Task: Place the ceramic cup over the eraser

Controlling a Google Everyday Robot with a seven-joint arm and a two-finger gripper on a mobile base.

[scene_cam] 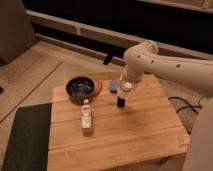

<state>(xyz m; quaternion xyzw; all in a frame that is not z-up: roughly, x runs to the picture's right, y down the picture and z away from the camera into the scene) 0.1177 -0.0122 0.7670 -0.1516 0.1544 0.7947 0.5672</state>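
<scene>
The white arm (pixel 165 62) reaches in from the right edge and bends down over the wooden surface (pixel 130 135). Its pincer (pixel 124 86) hangs above the middle of the far half of the surface, clenched on the ceramic cup (pixel 125 88), which shows as a small whitish shape at the arm's tip. Directly beneath the cup stands the eraser (pixel 121 100), a narrow black block, upright on the boards; the cup appears to sit on or just over the eraser's top, though the contact is hard to make out. Just beyond them, near the far edge, lies a flat blue-grey pad (pixel 114 86). Toward the far left corner rests a wide black bowl (pixel 80 88), with a reddish-orange object (pixel 99 87) touching its right rim. A slim clear bottle (pixel 87 115) with a pale label lies on its side near the left edge, in front of the bowl. A dark mat (pixel 25 135) covers the floor beside the left edge of the surface.
</scene>
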